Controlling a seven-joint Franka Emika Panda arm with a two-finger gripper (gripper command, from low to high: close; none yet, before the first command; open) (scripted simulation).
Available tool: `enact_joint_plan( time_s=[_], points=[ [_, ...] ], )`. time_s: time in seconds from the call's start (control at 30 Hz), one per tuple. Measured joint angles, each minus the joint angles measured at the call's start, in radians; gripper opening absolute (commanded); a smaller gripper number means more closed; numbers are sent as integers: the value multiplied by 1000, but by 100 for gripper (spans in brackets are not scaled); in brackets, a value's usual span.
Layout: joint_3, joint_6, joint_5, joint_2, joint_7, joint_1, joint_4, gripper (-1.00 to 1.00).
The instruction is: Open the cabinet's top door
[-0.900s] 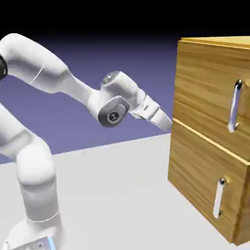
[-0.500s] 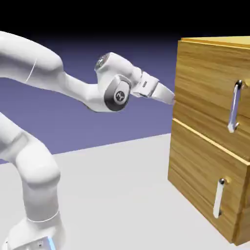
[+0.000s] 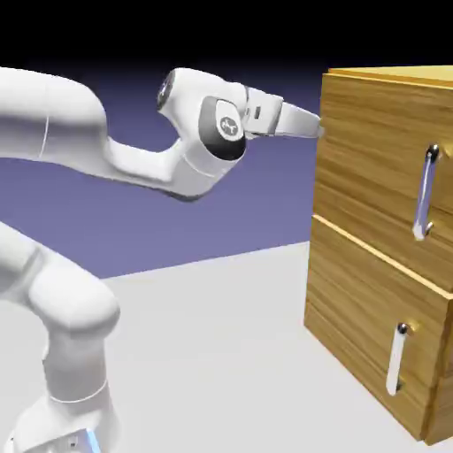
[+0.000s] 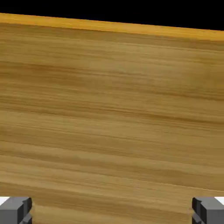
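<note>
Top door [image 3: 376,168] fills the upper R of the ext. view, closed as far as I can tell, w/ its vert. silver handle [image 3: 426,193] near the R edge, lower door [image 3: 376,327] & its shorter handle [image 3: 397,359] below it at lower R. Tool [image 3: 320,132] is just L of the top door's L edge, upper centre-R of frame, fingers spread wide w/ nothing btwn them but wood grain behind in the hand view, contact unclear; arm [image 3: 133,159] comes in from the L. Progress: approach only, I'd say; still to do = reach handle, grip, swing door open.
</note>
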Motion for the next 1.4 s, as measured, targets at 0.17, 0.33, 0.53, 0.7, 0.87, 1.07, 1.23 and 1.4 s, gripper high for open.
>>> enact_joint_plan(
  time_s=[0.17,0.33,0.53,0.7,0.87,1.07,1.23,1.4],
  points=[
    [-96,6,-217,-39,145,78,54,0],
    [-192,11,-435,-78,289,157,108,0],
    [-307,18,-696,-125,463,251,172,0],
    [-403,23,-913,-164,607,329,226,0],
    [-499,29,-1131,-203,752,407,280,0],
    [-615,35,-1392,-250,925,501,344,0],
    [-711,41,-1609,-289,1070,580,398,0],
    [-770,33,-1669,-287,1107,673,468,0]
  ],
)
